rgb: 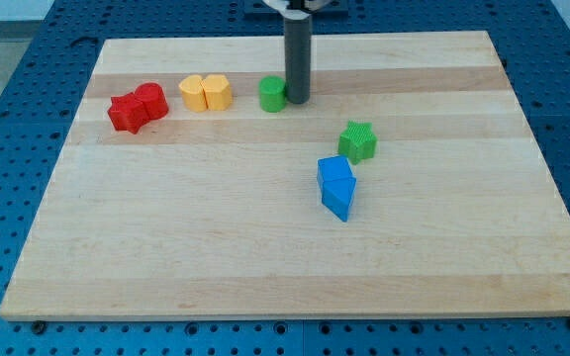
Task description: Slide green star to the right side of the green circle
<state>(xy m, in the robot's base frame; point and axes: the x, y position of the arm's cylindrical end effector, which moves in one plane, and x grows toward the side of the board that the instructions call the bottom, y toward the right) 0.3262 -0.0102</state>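
**Operator:** Report tip status.

**Arm:** My tip [297, 101] rests on the wooden board [265, 257] near the view's top, just beside the green circle [272, 94], on that block's right. I carry no jaws, so nothing opens, closes or is held; the rod only pushes.

**Operator:** Locate the task block.

**Arm:** The green star [358, 140] sits below and to the right of my tip, apart from it, with the blue block [337, 186] just below it. The red blocks [138, 107] and yellow blocks [206, 92] lie in a row left of the circle.

**Operator:** Assessment?

**Arm:** I occupy the target spot itself. My judgement: I must go around to the star's lower right, then push it up and leftward.
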